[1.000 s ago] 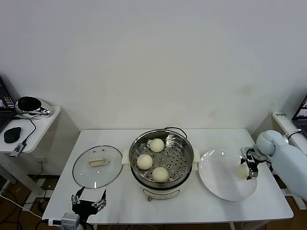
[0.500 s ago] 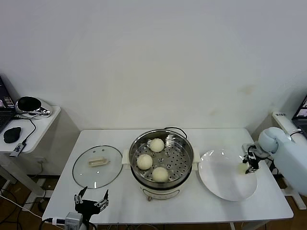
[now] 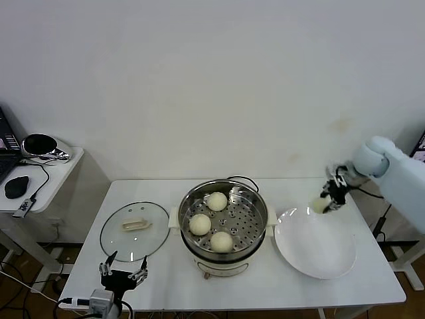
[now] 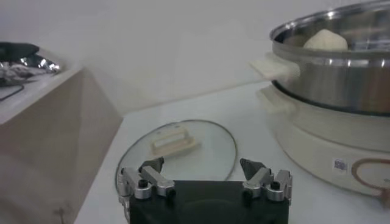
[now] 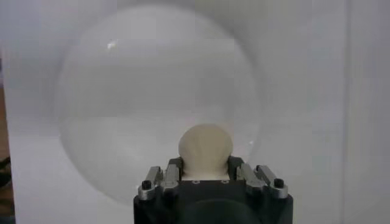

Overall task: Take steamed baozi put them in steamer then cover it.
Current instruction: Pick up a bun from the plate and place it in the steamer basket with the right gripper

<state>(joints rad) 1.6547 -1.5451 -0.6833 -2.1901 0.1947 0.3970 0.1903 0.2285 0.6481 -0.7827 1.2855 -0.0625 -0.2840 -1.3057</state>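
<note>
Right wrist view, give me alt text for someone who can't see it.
The right hand grips a small round cream-white bun between its fingers, held above a round flat white plate on a white table.

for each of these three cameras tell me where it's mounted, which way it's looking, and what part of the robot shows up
Head: high, looking down at round steel steamer; both arms' ends show.
Left wrist: low by the table's near edge, facing round glass cover; open left gripper shows.
Right wrist: above flat white plate; right gripper clamps cream-white bun.
Shared: steamer and cover appear in head and left wrist views.
</note>
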